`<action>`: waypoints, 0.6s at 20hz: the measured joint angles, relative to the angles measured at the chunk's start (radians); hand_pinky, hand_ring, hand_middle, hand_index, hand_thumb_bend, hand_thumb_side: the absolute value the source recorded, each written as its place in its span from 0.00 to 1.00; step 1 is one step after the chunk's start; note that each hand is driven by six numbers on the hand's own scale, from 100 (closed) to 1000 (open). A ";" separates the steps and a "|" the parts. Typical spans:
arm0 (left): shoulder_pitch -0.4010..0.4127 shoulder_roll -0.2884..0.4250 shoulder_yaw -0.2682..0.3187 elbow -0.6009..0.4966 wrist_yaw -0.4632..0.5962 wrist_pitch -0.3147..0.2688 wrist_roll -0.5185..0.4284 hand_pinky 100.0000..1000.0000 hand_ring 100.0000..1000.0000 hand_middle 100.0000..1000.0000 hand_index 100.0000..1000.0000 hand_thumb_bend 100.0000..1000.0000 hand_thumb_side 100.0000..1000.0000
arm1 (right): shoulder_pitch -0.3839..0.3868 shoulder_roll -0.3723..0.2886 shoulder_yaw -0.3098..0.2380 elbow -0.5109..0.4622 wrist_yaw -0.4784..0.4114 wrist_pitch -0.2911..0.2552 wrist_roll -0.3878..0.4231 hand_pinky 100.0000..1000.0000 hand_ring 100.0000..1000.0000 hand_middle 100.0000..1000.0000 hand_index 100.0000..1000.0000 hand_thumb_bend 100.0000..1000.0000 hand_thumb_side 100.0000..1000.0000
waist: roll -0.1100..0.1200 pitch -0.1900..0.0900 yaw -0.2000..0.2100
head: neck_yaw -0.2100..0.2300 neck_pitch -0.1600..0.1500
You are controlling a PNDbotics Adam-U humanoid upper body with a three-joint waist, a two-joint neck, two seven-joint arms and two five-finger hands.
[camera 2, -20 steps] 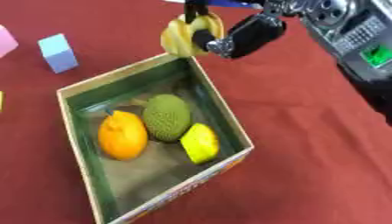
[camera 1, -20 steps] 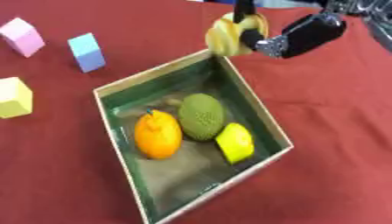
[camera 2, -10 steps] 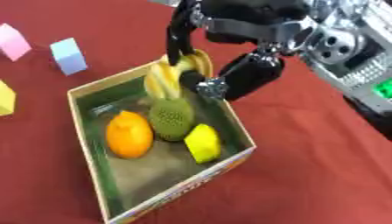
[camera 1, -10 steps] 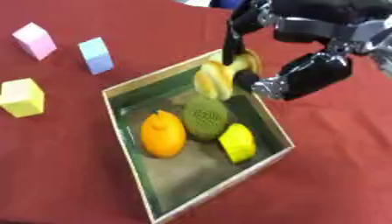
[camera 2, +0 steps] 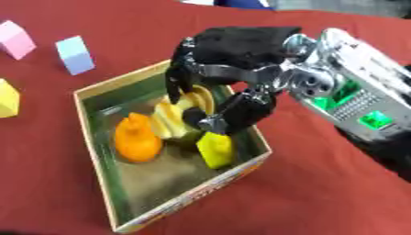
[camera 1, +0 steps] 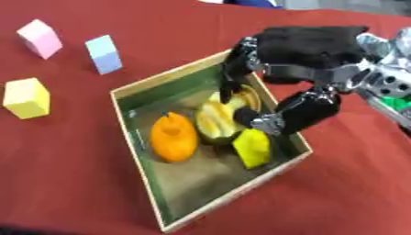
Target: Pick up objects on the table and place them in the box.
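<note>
My right hand (camera 1: 301,69) reaches down into the box (camera 1: 152,82) with fingers curled round the yellow fruit (camera 1: 215,120) — it sits directly under my palm, low among the orange (camera 1: 173,137), the green fruit and the lemon (camera 1: 252,148) — so release means simply uncurling.

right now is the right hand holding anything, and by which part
Yes: the right hand holds the yellow fruit inside the box, its fingers curled round the fruit's upper end, above the orange and lemon.
</note>
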 measured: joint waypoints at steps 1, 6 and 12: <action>0.000 0.000 0.000 0.000 0.001 0.000 0.000 0.73 0.65 0.62 0.77 0.05 0.59 | 0.004 0.003 0.004 0.000 0.011 0.001 0.005 0.78 0.70 0.53 0.68 0.13 0.00 | -0.001 0.001 0.001 | 0.000 0.000; -0.001 -0.005 0.000 0.000 0.004 0.000 0.000 0.73 0.65 0.62 0.77 0.05 0.59 | 0.014 0.013 0.019 0.000 0.054 -0.011 0.037 0.86 0.89 0.79 0.86 0.24 0.00 | -0.005 0.009 0.002 | 0.000 0.000; -0.006 -0.008 0.000 0.000 0.006 0.000 0.000 0.73 0.65 0.62 0.77 0.05 0.59 | 0.016 0.016 0.018 0.000 0.075 -0.052 0.083 0.87 0.91 0.81 0.87 0.23 0.00 | -0.006 0.012 0.001 | 0.000 0.000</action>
